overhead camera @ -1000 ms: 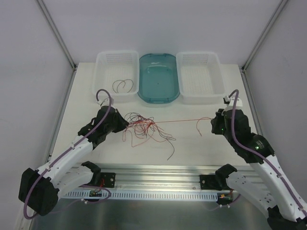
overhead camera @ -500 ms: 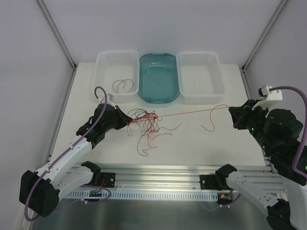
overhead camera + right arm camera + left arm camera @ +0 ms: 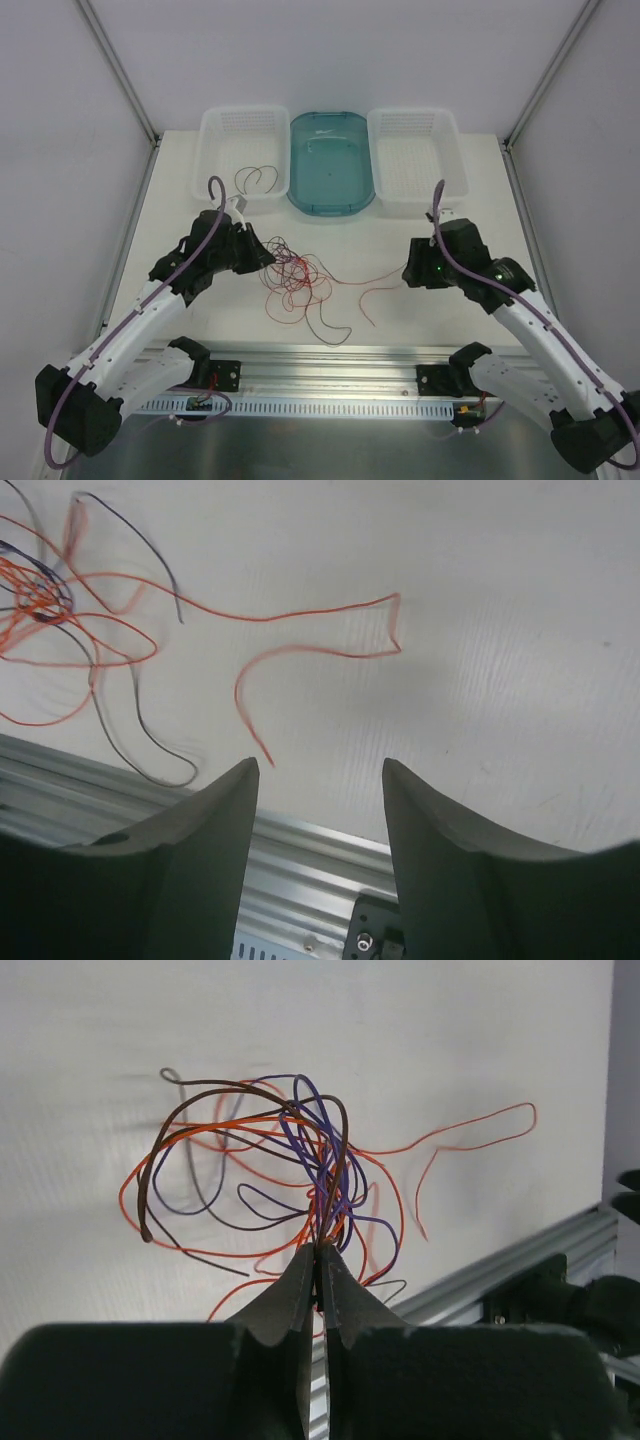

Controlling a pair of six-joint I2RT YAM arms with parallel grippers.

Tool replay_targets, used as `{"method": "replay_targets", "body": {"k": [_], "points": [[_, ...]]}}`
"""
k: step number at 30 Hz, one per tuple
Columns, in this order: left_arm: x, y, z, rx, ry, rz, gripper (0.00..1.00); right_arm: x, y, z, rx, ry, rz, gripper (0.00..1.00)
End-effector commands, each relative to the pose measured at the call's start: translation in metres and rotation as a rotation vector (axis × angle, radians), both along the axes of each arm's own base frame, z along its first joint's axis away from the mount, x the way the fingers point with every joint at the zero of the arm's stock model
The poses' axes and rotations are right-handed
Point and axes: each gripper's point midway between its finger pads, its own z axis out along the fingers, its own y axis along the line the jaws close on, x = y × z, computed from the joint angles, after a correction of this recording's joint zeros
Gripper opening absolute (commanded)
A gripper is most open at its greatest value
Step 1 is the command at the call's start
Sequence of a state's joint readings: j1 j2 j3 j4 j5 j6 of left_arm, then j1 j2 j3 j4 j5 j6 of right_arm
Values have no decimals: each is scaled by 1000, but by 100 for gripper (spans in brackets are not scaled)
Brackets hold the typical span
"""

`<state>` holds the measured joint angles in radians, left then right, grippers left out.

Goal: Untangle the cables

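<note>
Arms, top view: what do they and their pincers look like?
The left arm and right arm have white links with black joints; a purple hose runs along each. A green light glows at the right wrist. The left pincer and right pincer have dark tapered fingers.

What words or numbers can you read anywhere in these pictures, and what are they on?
None can be read. The white baskets, the teal tub, both arms and the metal rail show no text; the small board below the rail is too small to tell.
</note>
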<state>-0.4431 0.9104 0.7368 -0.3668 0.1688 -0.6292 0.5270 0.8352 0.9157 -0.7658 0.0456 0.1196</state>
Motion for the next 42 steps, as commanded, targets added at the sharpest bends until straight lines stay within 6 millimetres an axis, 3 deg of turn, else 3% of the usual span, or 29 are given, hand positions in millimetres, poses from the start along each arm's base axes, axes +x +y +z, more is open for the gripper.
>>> {"method": "replay_targets", "body": {"k": [1,7,11,16,21,29,30,31,33,34,36,37,38,40,41,42], "points": [[-12,-26,36,-61,-64,-146,0,6,38,15,135,-43,59,58],[-22,-46,66,-114,-106,-196,0,18,88,22,145,-107,106,57],[-27,-53,78,-129,-129,-214,0,17,136,21,251,-133,190,56],[-29,-53,85,-140,-145,-218,0,15,176,21,338,-138,291,54],[-31,-52,90,-151,-155,-219,0,5,196,1,356,-88,360,54],[-37,-56,90,-172,-149,-246,0,7,220,-22,393,-84,423,54],[-38,-57,92,-179,-154,-251,0,8,222,-27,393,-75,422,53],[-39,-57,90,-180,-151,-256,0,10,224,-29,392,-79,417,45],[-39,-55,91,-174,-166,-249,0,15,222,-37,362,-83,397,31],[-39,-51,88,-166,-171,-237,0,16,217,-42,336,-77,388,18],[-33,-40,80,-121,-193,-183,0,28,202,-37,264,-132,333,1],[-32,-33,73,-94,-197,-152,0,29,186,-42,200,-122,303,1],[-29,-26,68,-64,-196,-123,0,32,172,-28,169,-151,274,1],[-20,-4,51,44,-188,-24,0,43,125,-23,21,-180,158,1],[-18,4,47,80,-182,5,0,46,109,6,31,-242,114,1],[-12,16,44,131,-192,59,0,48,80,9,-55,-254,50,1]]}}
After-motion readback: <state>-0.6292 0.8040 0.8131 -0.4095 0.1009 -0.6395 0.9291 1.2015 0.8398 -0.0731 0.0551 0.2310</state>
